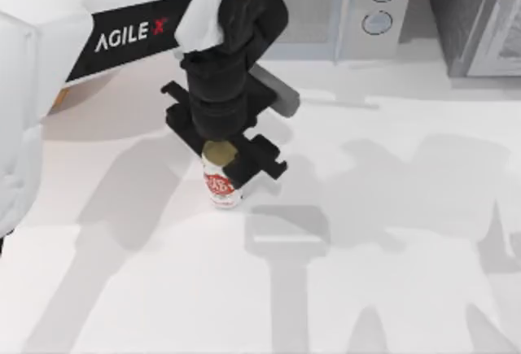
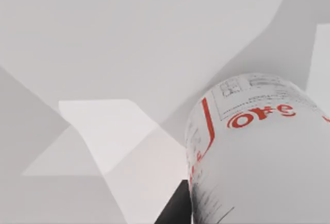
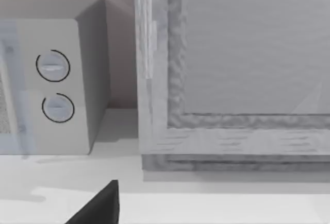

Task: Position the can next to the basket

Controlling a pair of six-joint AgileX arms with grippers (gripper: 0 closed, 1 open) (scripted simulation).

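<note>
Black left claw apparently grips upright can.

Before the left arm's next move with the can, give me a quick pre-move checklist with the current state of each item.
1. Left gripper over the can: ok.
2. Can upright on the table: ok.
3. Fingers closed firmly on can: cannot tell.
4. Basket in sight at the table's left, behind the arm: ok, mostly hidden.
5. Can next to basket: not ok, apart.
6. Microwave away from the path: ok.
</note>
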